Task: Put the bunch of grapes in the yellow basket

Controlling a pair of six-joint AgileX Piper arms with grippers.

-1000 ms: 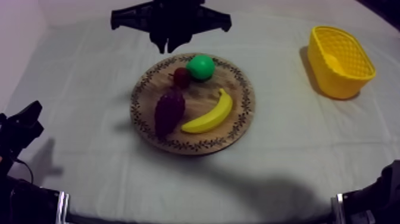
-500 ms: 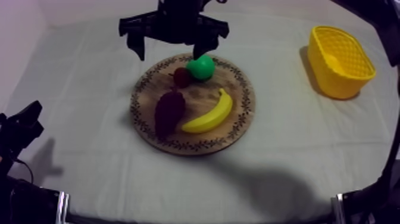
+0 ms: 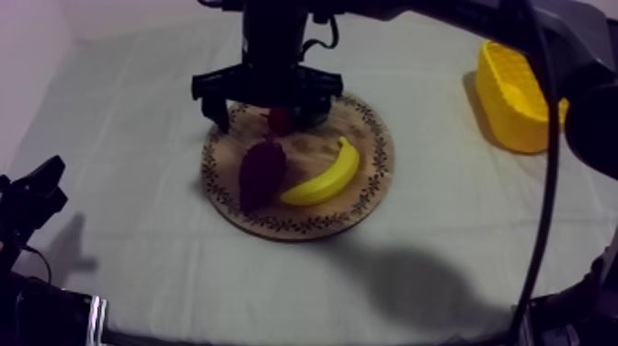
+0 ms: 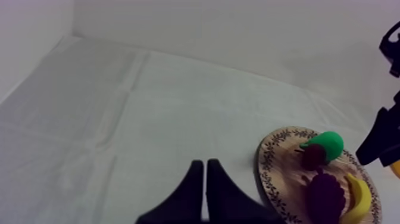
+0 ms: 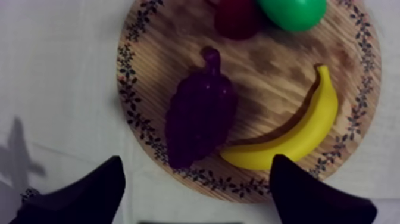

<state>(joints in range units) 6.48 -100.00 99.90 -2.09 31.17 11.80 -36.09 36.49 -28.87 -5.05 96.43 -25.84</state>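
Note:
The dark purple bunch of grapes [image 3: 262,172] lies on the left half of the round wooden board [image 3: 368,198], next to the banana [image 3: 326,175]. My right gripper [image 3: 267,103] hangs open and wide over the board's far part, above the small red fruit [image 3: 280,120]. In the right wrist view the grapes [image 5: 199,116] lie between and ahead of the spread fingers [image 5: 89,190], with nothing held. The yellow basket [image 3: 520,92] stands at the far right. My left gripper [image 4: 204,179] is shut on nothing, low at the left [image 3: 32,198].
The banana [image 5: 297,131], a green pear [image 5: 291,9] and the small red fruit [image 5: 237,18] share the board [image 5: 268,65] with the grapes. The right arm crosses above the table from the upper right, passing over the basket's right side.
My right gripper went from shut to wide open and came down over the board's far part. The left arm and the fruit stayed still.

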